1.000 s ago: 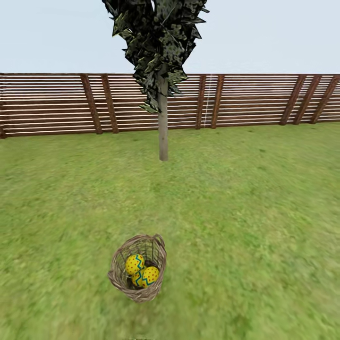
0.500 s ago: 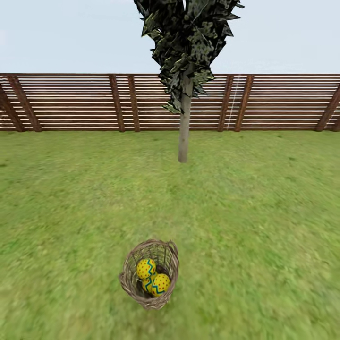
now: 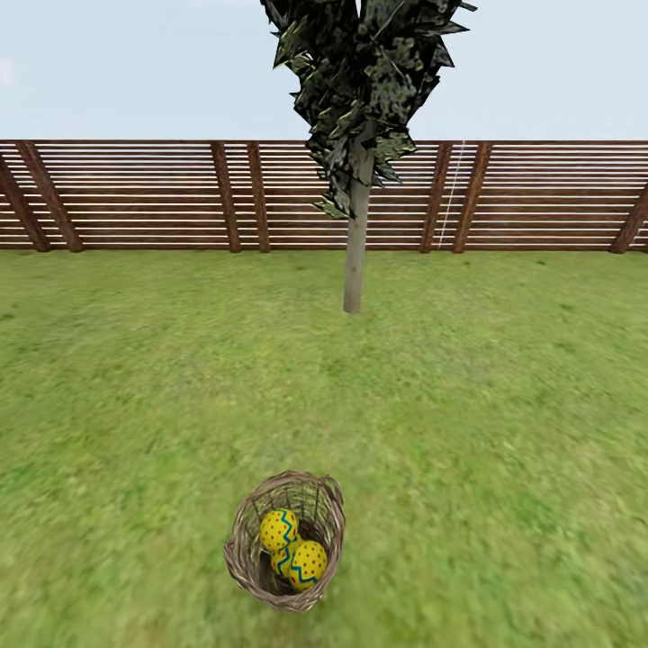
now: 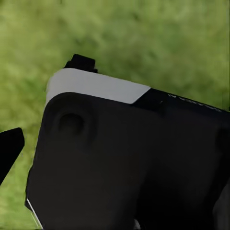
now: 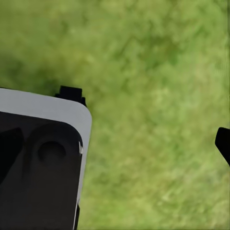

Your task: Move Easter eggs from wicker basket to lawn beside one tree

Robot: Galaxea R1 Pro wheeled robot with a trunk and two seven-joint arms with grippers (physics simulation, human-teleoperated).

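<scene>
The wicker basket [image 3: 238, 560] stands on the lawn [image 3: 504, 405] low in the head view, left of centre. Inside it lie the Easter eggs, yellow with red dots and blue zigzags: one [image 3: 279, 529] on top, one [image 3: 310, 564] lower, and a third [image 3: 283, 560] partly hidden between them. The tree [image 3: 356, 256] rises straight beyond the basket, some way off, near the fence. In the wrist views my left gripper [image 4: 115, 146] and right gripper [image 5: 116, 143] hang over grass with a black fingertip [image 4: 8, 149] and fingertip [image 5: 223, 143] at the frame edges, wide apart, holding nothing.
A brown slatted wooden fence [image 3: 135, 193] closes the lawn behind the tree. Grass stretches on all sides of the basket. My own dark body panel [image 4: 124, 167] and grey-edged panel [image 5: 38, 167] show in the wrist views.
The whole head view has shifted, so tree and basket now sit further right and the basket a little lower. The basket, eggs and tree themselves have not moved.
</scene>
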